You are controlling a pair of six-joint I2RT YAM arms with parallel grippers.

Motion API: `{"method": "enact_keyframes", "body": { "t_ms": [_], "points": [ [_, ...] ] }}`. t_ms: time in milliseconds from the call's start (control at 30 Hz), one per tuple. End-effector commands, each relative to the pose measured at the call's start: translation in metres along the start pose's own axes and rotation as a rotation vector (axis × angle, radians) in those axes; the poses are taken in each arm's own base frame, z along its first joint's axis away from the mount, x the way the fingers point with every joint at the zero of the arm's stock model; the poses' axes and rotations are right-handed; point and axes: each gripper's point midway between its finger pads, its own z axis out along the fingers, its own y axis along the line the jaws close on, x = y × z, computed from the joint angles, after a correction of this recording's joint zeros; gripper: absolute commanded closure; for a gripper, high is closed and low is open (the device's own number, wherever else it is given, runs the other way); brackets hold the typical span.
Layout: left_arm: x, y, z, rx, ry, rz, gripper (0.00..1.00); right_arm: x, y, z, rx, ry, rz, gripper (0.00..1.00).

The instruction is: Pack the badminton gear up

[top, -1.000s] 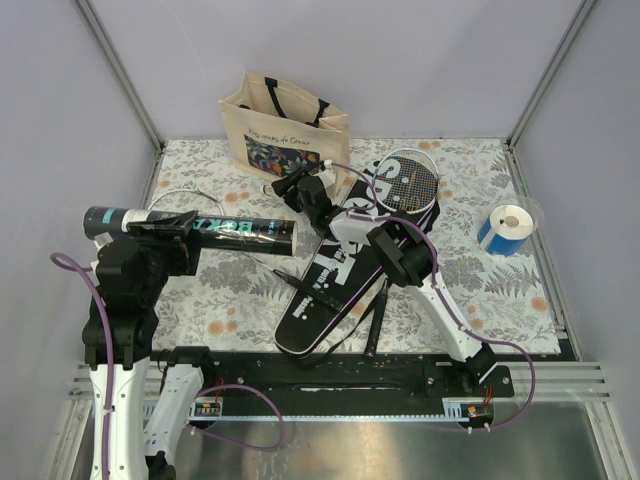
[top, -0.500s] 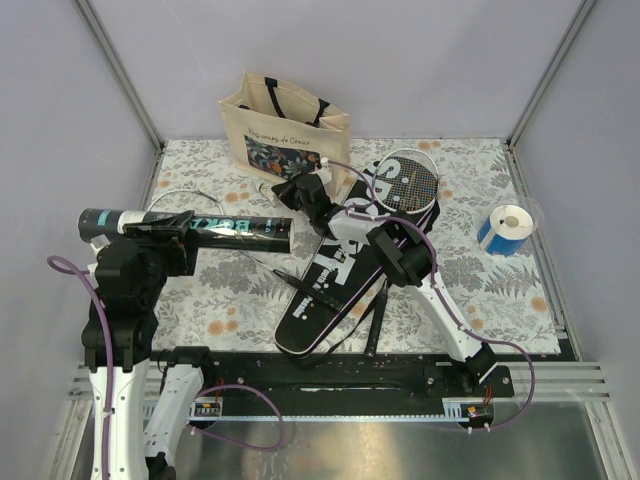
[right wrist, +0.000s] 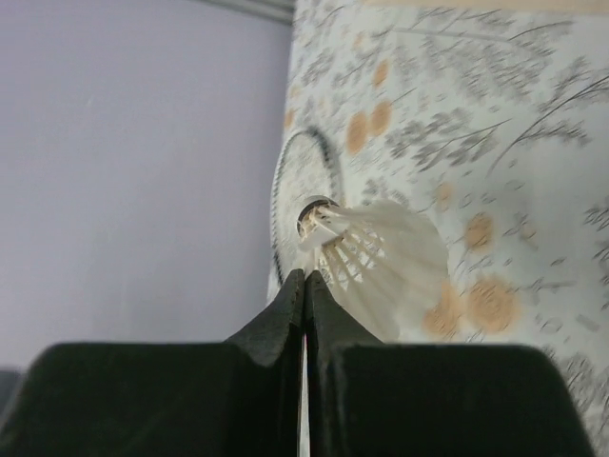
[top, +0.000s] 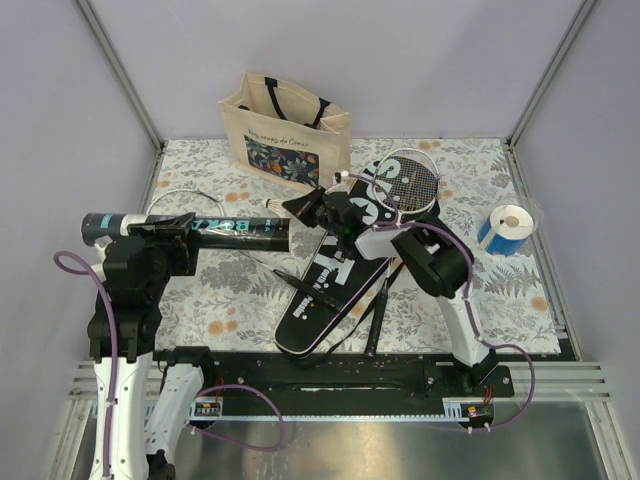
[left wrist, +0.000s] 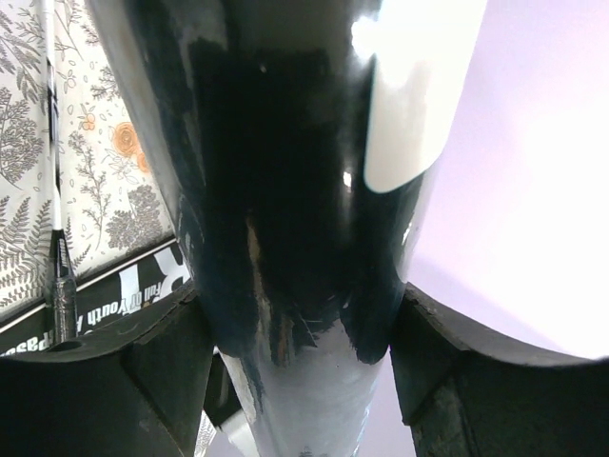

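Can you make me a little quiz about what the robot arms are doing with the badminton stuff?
1. True or false: the left gripper holds the long black tube off the table.
2. What is pinched at the right gripper's closed tips? A) a white shuttlecock B) a ball C) a sock
3. Fill in: the blue-and-white roll stands on the robot's ____ side of the table.
Key: 1 true; 2 A; 3 right.

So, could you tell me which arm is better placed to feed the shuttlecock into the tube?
Likely right: the right end effector is shut on the shuttlecock, beside the free end of the tube. The left end effector is occupied, holding that tube.
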Motion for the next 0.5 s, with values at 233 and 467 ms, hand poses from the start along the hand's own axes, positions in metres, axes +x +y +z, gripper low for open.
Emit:
{"method": "enact_keyframes", "body": {
  "t_ms": [233, 467],
  "points": [
    [0.008, -0.002, 0.015, 0.013, 0.042, -0.030, 0.82, -0.032, 0.096, -0.143, -0.232, 0.011, -0.245, 1.00],
    [0.020, 0.012, 0.029, -0.052, 0.102, -0.043, 0.82, -0.055, 0.104, -0.227, -0.185, -0.095, -0.464, 1.00]
  ]
}}
